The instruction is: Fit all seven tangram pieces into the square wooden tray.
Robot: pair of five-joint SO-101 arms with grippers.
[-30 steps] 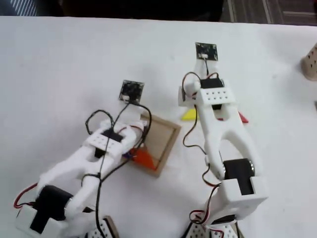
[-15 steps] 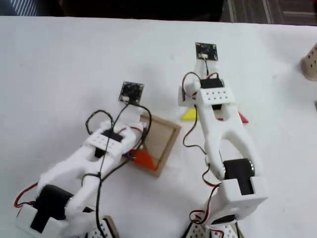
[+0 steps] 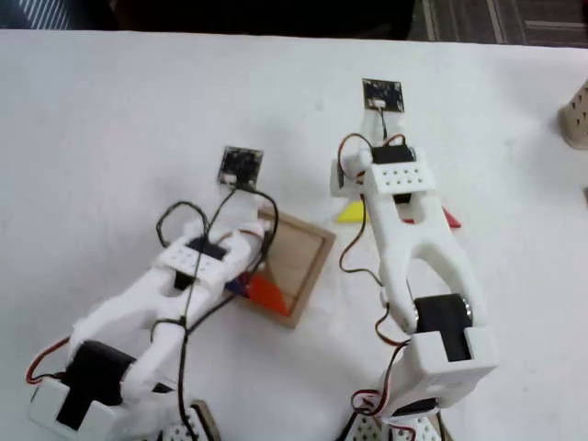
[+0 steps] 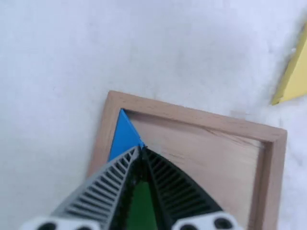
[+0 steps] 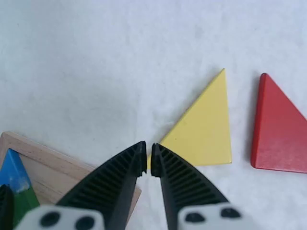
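Note:
The square wooden tray [image 3: 308, 253] lies between the two arms. My left gripper [image 4: 141, 151] is shut, its tips low over the tray's corner [image 4: 192, 115]. A blue triangle [image 4: 123, 134] fills that corner, and a green piece [image 4: 142, 201] shows through the gap between the fingers. An orange piece [image 3: 266, 292] sits at the tray's near edge. My right gripper [image 5: 148, 160] is shut just above the table, its tips at the corner of a yellow triangle [image 5: 204, 127]. A red triangle [image 5: 276, 132] lies beside the yellow one. The tray's rim [image 5: 53, 163] is close by.
The yellow triangle [image 3: 351, 213] and red triangle [image 3: 450, 219] peek out from either side of the right arm. A beige perforated object [image 3: 577, 115] stands at the far right edge. The far half of the white table is open.
The left arm has shifted slightly back and to the left over the tray, which uncovers more of the blue and orange pieces. The right arm has not moved.

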